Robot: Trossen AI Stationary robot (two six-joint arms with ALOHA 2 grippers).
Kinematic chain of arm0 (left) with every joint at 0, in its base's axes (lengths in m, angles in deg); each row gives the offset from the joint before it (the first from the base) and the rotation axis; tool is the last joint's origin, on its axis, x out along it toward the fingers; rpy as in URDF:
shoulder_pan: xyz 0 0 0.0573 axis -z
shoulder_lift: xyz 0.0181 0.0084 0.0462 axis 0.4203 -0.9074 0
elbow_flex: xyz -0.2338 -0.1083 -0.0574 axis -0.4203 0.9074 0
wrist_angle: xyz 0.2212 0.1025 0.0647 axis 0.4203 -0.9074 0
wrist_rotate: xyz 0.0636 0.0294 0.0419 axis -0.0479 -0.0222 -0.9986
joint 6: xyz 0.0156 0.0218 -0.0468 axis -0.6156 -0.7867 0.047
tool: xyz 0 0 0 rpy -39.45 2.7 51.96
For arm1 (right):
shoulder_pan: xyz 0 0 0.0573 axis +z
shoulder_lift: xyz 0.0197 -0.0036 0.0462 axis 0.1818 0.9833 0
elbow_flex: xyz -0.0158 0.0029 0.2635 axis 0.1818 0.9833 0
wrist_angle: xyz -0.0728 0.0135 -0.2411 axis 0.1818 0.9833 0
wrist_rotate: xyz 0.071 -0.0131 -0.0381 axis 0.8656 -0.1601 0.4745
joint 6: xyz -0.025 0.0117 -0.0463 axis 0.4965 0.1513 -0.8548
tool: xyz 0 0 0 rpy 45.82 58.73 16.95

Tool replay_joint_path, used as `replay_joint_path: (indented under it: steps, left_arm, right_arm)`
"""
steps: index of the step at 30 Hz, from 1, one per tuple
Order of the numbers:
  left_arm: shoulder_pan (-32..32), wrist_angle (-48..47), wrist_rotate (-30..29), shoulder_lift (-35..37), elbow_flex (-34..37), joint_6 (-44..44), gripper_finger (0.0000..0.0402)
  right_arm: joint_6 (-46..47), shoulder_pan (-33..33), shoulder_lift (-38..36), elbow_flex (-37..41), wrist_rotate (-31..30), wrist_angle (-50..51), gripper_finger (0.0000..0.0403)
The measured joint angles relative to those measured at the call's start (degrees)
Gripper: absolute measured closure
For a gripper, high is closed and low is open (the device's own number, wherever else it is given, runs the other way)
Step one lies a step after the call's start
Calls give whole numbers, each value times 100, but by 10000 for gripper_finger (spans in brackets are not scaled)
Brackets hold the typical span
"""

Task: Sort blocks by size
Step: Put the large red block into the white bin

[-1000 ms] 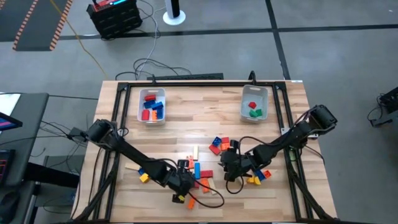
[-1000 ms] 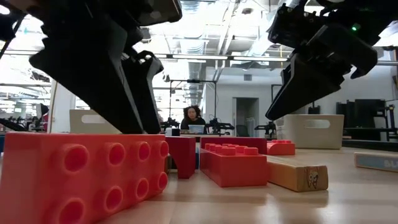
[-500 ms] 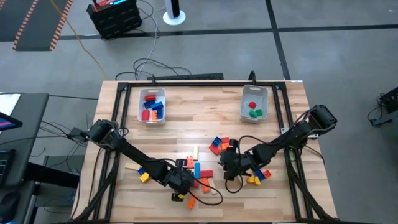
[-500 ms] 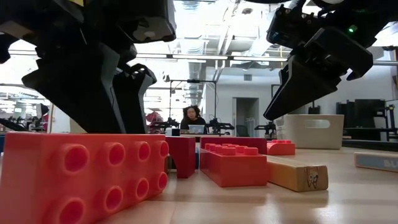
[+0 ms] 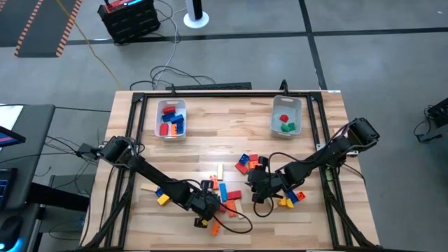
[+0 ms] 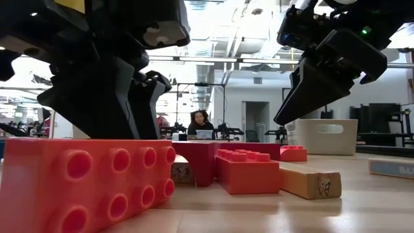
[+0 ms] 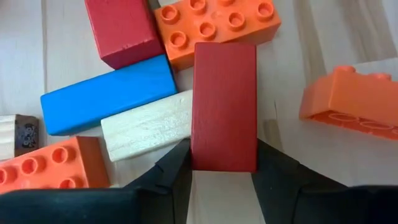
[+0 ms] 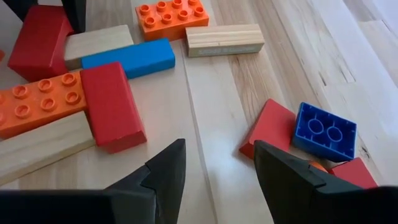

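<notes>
Loose blocks (image 5: pixel 225 194) in red, orange, blue and tan lie in a pile at the table's front middle. My left gripper (image 5: pixel 208 203) is low on this pile. In the left wrist view its fingers (image 7: pixel 177 167) press both sides of the near end of a long red bar (image 7: pixel 224 99), which lies flat on the wood beside a tan bar (image 7: pixel 146 124) and a blue bar (image 7: pixel 109 96). My right gripper (image 5: pixel 256 185) hovers open and empty over bare wood (image 8: pixel 217 162), between a red bar (image 8: pixel 112 112) and a blue brick (image 8: pixel 324 130).
Two clear bins stand at the back: the left one (image 5: pixel 171 119) holds red, blue and orange blocks, the right one (image 5: pixel 285 115) red and green ones. More blocks (image 5: pixel 290 199) lie by the right arm. A person (image 6: pixel 202 123) sits far behind the table.
My left gripper has settled lower and closed on the red bar, which has shifted slightly and uncovered a tan block behind it. The right arm has not moved.
</notes>
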Motion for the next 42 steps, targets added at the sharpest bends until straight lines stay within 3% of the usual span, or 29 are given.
replay_joint_path:
  steps: [13, 29, 36, 42]
  left_arm:
    - [-327, -238, -165, 404, 22, -69, 267]
    - [-1078, -2370, -1148, 1835, 15, -533, 267]
    - [-2068, -3194, -1590, 2816, 235, -760, 267]
    - [-3652, -3190, -1594, 4052, 1535, -823, 267]
  right_arm:
    - [17, 0, 0, 0, -13, 164, 188]
    - [428, 210, -291, -2, -503, 760, 188]
    - [476, 227, -291, -2, -503, 660, 188]
    - [470, 324, -291, -2, -501, 503, 188]
